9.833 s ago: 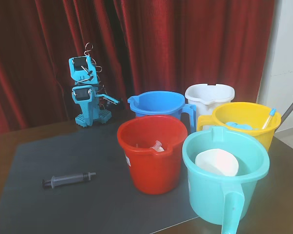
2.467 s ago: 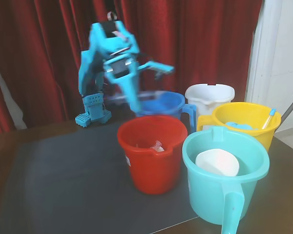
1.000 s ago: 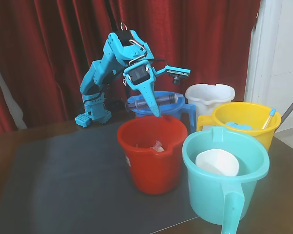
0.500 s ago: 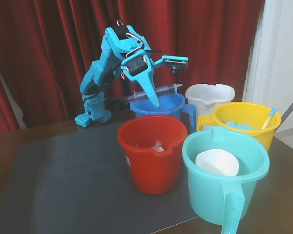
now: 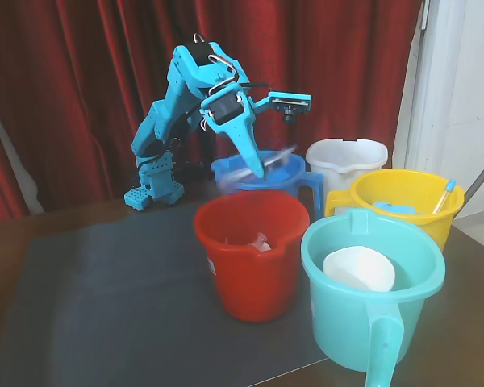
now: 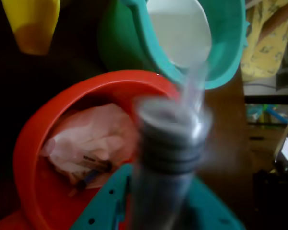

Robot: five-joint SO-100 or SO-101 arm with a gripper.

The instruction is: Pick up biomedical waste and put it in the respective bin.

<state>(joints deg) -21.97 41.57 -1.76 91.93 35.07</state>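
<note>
Gripper (image 5: pixel 254 165) hung just behind red bucket (image 5: pixel 250 251), above its far rim; syringe (image 5: pixel 258 164) blurred at jaws, grip w/ jaws uncertain. Best: release only w/ syringe directly over bucket mouth.

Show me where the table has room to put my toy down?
The dark mat is bare between the robot's base and the red bucket. The right side is crowded: blue, white, yellow and teal buckets stand packed together.
</note>
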